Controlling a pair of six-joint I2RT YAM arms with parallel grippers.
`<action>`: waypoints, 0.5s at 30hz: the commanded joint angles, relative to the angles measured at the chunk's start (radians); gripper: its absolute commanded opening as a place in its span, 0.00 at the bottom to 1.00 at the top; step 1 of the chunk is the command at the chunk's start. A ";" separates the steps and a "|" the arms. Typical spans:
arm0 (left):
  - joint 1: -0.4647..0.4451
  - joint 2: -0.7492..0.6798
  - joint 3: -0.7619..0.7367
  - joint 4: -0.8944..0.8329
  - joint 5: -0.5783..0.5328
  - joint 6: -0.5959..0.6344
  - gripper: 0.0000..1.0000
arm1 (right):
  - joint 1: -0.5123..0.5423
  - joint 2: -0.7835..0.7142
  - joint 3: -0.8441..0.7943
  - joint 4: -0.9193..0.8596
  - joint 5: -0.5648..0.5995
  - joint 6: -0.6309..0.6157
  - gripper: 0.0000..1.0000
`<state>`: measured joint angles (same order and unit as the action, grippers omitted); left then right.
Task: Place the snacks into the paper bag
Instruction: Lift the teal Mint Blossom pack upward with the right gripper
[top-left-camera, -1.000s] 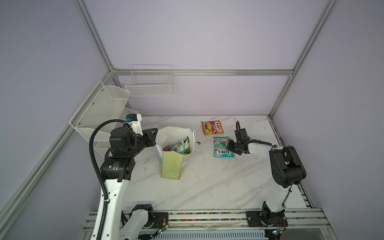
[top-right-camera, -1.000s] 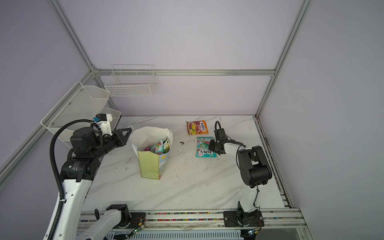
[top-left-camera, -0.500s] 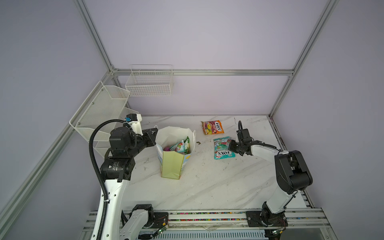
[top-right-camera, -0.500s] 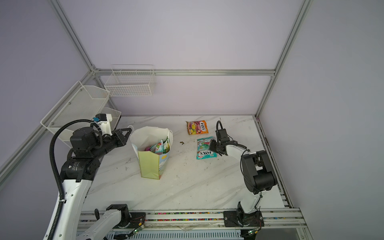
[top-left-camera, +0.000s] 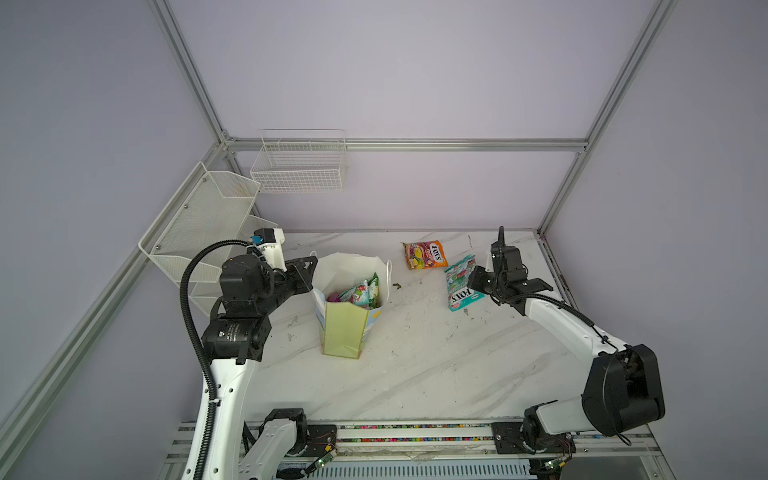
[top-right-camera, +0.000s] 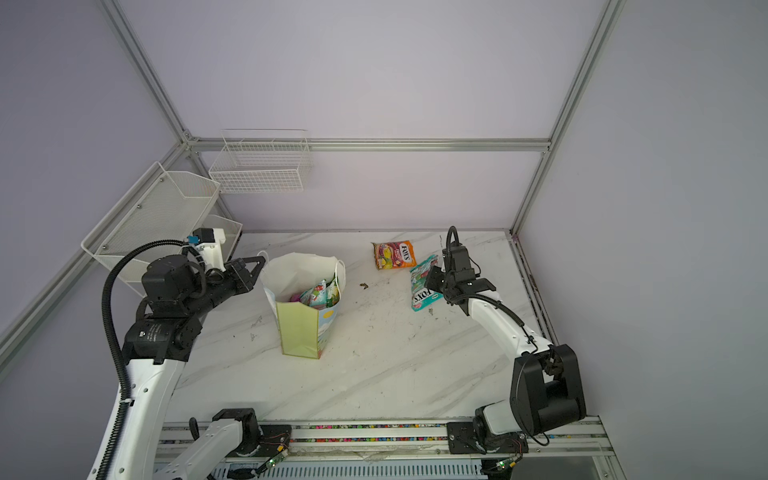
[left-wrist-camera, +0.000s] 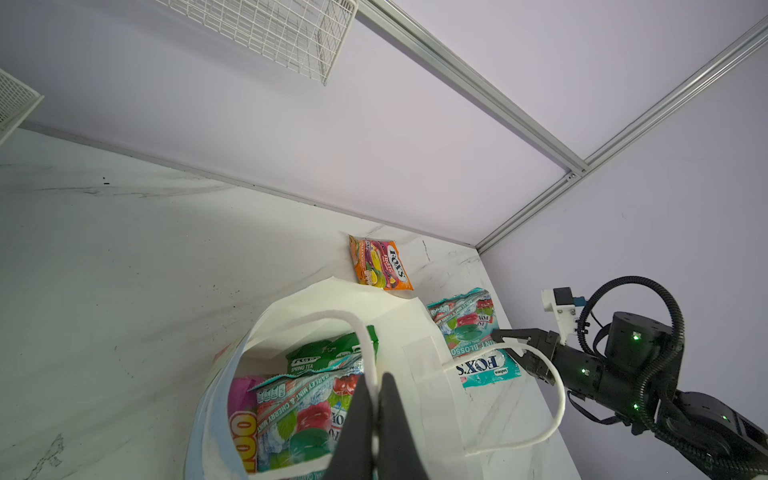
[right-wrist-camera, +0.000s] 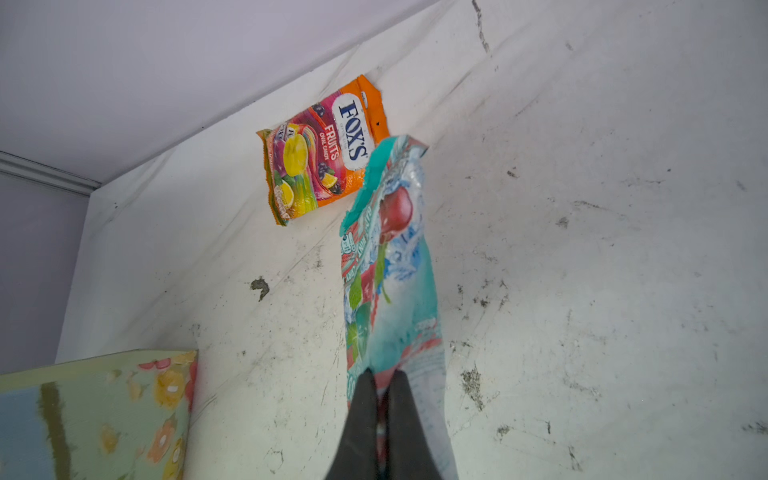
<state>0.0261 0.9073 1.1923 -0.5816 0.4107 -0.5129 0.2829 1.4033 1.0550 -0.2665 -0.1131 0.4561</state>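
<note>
Only the right arm (top-left-camera: 557, 320) has moved: its elbow has swung out rightward and its gripper has closed, while the left arm and the bag stay put. Far left, two wire baskets (top-left-camera: 299, 166) hang on the walls, out of the way. The left gripper (left-wrist-camera: 377, 380) stays clenched on the left cord handle (left-wrist-camera: 361, 332) of the bag (top-left-camera: 343, 328), holding the mouth open. The bag stands upright mid-desk (top-left-camera: 436, 365) with three packets (top-left-camera: 357, 291) already inside. Right of it lies a dark scrap (top-left-camera: 396, 285), which looks harmless. The orange packet (top-left-camera: 424, 255) lies flat at the far side, untouched. Beside it, the teal packet (top-left-camera: 461, 282) is now pinched by the right gripper (right-wrist-camera: 381, 378) and tilted up on edge. Whether its near end has left the desk I cannot tell. I judge the pick made, with the carry left to the bag due next. The bag's right handle (top-left-camera: 389, 270) loops above the rim there and could snag the packet.
</note>
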 joint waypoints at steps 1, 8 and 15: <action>0.005 -0.018 -0.031 0.078 0.038 -0.016 0.03 | 0.000 -0.080 0.061 -0.020 -0.002 0.019 0.00; 0.005 -0.018 -0.039 0.089 0.055 -0.027 0.03 | 0.000 -0.221 0.108 0.003 -0.065 0.078 0.00; 0.005 -0.023 -0.044 0.095 0.069 -0.032 0.03 | 0.001 -0.348 0.185 0.050 -0.146 0.124 0.00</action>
<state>0.0261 0.9062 1.1793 -0.5453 0.4435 -0.5335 0.2832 1.0962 1.1873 -0.2882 -0.2039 0.5407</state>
